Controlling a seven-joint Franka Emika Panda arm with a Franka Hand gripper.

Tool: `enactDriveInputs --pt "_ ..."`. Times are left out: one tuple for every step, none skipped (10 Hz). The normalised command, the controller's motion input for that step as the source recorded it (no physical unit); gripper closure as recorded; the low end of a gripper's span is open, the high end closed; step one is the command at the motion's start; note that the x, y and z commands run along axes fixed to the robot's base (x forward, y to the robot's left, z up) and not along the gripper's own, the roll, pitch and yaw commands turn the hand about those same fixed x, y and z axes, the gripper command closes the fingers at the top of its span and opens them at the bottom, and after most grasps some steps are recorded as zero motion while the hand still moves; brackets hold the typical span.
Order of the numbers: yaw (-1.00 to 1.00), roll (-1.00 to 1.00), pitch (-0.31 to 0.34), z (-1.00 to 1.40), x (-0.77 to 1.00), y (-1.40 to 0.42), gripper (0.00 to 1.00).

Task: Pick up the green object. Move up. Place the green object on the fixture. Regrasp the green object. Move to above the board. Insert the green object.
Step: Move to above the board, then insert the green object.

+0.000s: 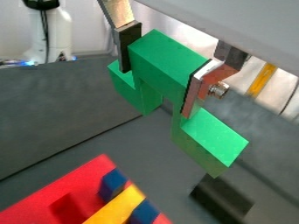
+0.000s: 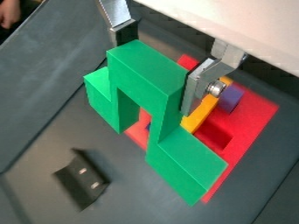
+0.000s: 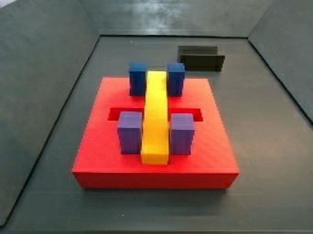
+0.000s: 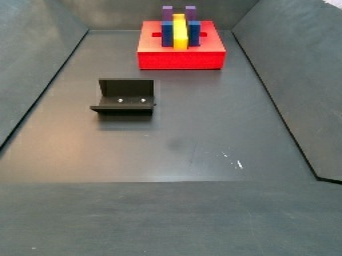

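Gripper (image 2: 163,59) clamped on the green object (image 2: 146,96), held in the air above the floor.
Both side views miss gripper and green piece entirely — they show only the board (image 3: 98,155) and the fixture (image 4: 124,97), well apart; in a wrist view the board (image 1: 65,192) is cut off at the edge.
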Motion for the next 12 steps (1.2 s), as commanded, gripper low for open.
enactDriveInputs --pt "-0.04 -1.00 0.079 0.03 -0.08 -0.02 1.00" --pt "-0.03 -1.00 0.048 0.00 -0.10 0.01 1.00" --pt "-0.02 -0.88 0.023 0.01 -0.08 0.04 1.00" --pt "-0.01 -0.58 -0.006 0.01 -0.07 0.04 1.00" --pt "-0.01 -0.45 -0.021 0.00 -0.06 0.03 1.00" --pt "-0.01 -0.26 -0.030 0.00 -0.05 0.02 1.00" --pt "0.00 -0.07 0.000 -0.09 0.09 0.00 1.00" --pt "0.00 -0.01 0.000 0.00 0.00 0.00 1.00" --pt "-0.15 -0.15 0.000 0.00 0.27 0.00 1.00" --pt "-0.11 -0.50 -0.040 -0.03 0.31 0.04 1.00" --pt "-0.03 -0.50 -0.003 -0.01 0.31 0.01 1.00" --pt "0.00 -0.48 0.000 -0.11 0.27 0.00 1.00"
